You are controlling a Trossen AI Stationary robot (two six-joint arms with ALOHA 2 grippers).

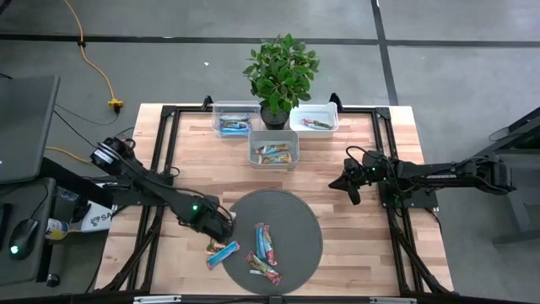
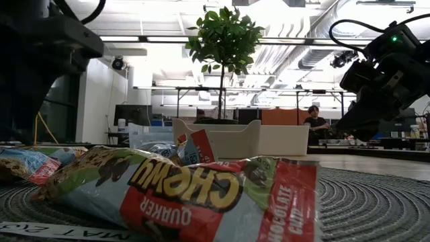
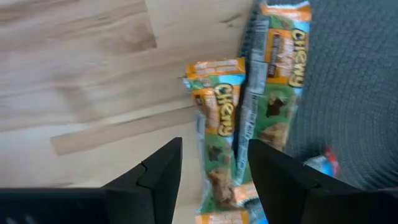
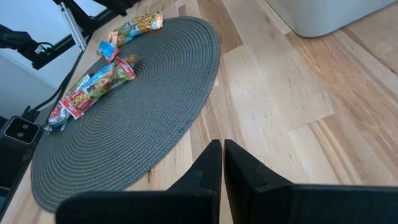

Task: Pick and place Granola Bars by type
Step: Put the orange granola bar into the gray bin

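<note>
Left wrist view: left gripper (image 3: 211, 171) open, holding nothing, over two orange-ended "Chewy" granola bars (image 3: 249, 118) at mat (image 1: 291, 211) edge, 8 o'clock — "QUAKER CHEWY" wrapper (image 2: 201, 191) readable. Three bins (image 1: 272, 152) hold bars. Right gripper (image 4: 222, 163) shut, empty.

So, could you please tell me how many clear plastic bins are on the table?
3: one clear plastic bin left of the potted plant, one to its right, one nearer the round grey mat. None seems hidden.
</note>
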